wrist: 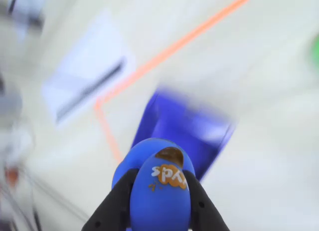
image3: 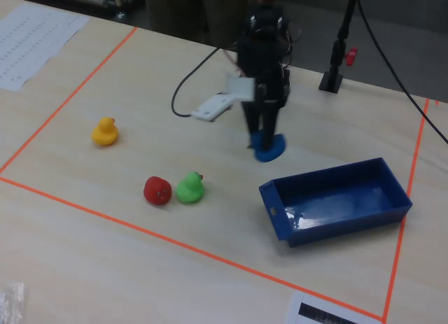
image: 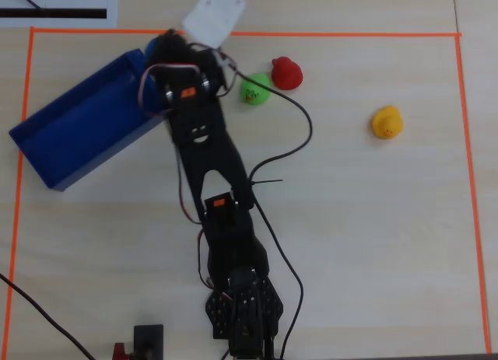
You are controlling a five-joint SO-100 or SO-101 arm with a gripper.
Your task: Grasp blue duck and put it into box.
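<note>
My gripper [wrist: 159, 183] is shut on the blue duck [wrist: 160, 196], its two black fingers [wrist: 117, 203] pressing the duck's sides. In the fixed view the gripper [image3: 266, 131] holds the duck [image3: 269, 148] in the air, left of and above the blue box [image3: 336, 201]. In the overhead view the arm covers the duck; the gripper head [image: 183, 68] hangs at the box's [image: 78, 127] upper right corner. The wrist view shows the box [wrist: 187, 128] blurred beyond the duck.
A green duck [image: 255, 89] and a red duck [image: 286, 72] sit together right of the gripper, a yellow duck [image: 387, 122] farther right. Orange tape [image: 342, 35] frames the work area. A white paper [image: 214, 12] lies beyond the tape. A black cable [image: 292, 150] trails across the table.
</note>
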